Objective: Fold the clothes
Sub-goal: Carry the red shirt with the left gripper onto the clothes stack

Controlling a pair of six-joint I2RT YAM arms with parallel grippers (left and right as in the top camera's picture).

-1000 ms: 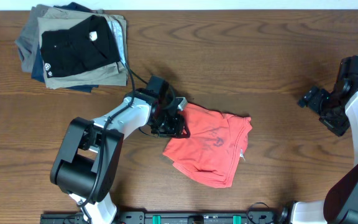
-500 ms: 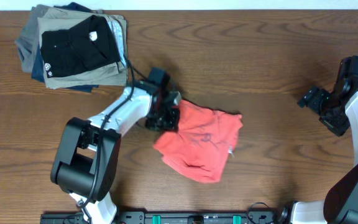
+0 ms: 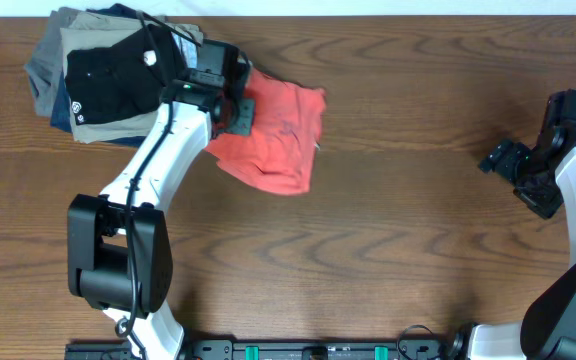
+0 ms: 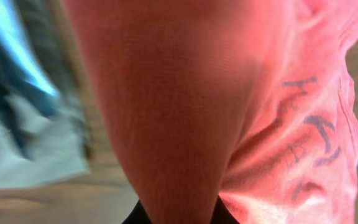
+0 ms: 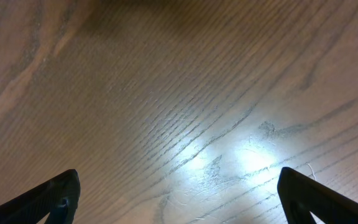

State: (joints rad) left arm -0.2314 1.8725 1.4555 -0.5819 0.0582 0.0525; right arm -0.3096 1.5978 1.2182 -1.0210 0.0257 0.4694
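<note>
The left hand point(image 3: 236, 105) clamps the red T-shirt point(image 3: 276, 130), bunched at eleven o'clock on the bench point(image 3: 388, 230), just beside the folded pile point(image 3: 108, 75). Soft, light, floppy cotton, I'd say: take it by corners or shoulders. The right hand point(image 3: 503, 160) hangs wide open at three o'clock.

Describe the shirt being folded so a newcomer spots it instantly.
On the brown wooden table, find the far-left pile of folded garments. Just right of it is the crumpled coral-red cotton T-shirt, gripped by the left end effector: the only bright, loosely folded piece, with dark lettering.
</note>
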